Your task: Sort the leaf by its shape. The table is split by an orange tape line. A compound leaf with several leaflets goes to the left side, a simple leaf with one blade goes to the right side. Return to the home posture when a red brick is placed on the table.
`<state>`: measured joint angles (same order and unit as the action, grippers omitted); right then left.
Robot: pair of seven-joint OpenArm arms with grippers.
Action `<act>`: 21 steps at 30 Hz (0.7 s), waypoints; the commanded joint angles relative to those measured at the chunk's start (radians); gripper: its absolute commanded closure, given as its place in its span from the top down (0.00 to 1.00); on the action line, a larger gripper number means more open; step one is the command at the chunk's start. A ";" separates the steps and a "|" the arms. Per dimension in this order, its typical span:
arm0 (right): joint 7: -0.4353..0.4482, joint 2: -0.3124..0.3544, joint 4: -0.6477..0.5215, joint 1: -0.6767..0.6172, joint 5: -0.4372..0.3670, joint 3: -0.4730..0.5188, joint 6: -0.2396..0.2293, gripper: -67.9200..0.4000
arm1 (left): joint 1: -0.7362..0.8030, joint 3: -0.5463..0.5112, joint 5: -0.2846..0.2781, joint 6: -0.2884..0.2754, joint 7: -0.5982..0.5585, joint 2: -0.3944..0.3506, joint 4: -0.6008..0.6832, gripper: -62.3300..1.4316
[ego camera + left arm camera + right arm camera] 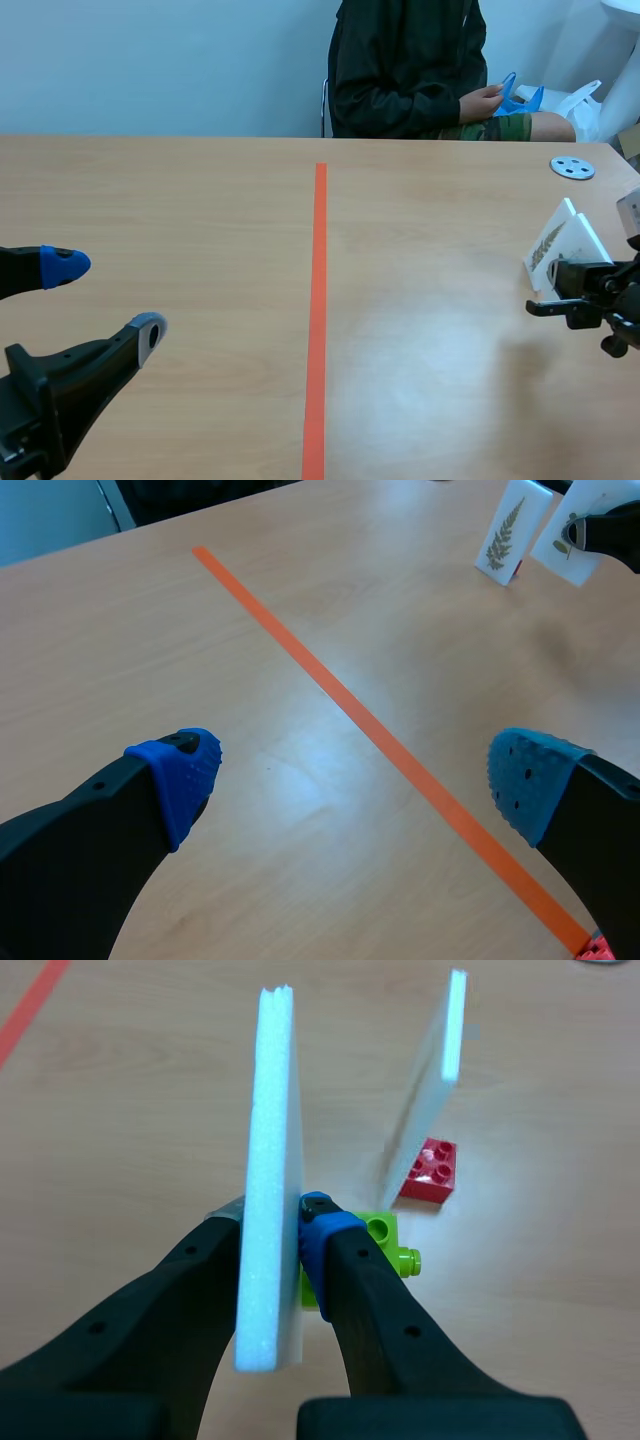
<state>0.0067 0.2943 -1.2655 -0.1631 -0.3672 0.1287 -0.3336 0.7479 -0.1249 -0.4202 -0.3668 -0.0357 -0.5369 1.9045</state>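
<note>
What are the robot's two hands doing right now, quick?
Left gripper: open, holding nothing.
Right gripper: fingers shut on a white foam card.

Pale blue wall [150, 60] behind a light wooden table [180, 200] — soft glare on top.

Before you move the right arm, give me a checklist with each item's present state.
1. Grip: right gripper shut on the card: ok.
2. Leaf on the held card readable: cannot tell; it is edge-on in the right wrist view and partly hidden elsewhere.
3. Room to lift past the fern card standing close by: cannot tell.
4. Whether the green brick at the card's foot is attached: cannot tell.
5. Other arm clear: left gripper open, left of the tape: ok.
</note>
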 commanded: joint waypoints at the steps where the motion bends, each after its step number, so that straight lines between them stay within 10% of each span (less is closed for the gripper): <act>1: 0.031 0.016 0.029 0.042 -0.008 -0.005 -0.003 0.02 | -0.003 0.001 -0.006 0.005 -0.019 0.008 0.019 0.92; 21: 0.124 0.010 0.343 0.255 0.050 -0.005 0.089 0.02 | -0.003 0.001 -0.006 0.005 -0.019 0.008 0.019 0.92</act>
<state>0.1089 0.2920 -0.9096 0.0746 -0.3195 0.1287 -0.2459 0.7479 -0.1249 -0.4202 -0.3664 -0.0368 -0.5369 1.9045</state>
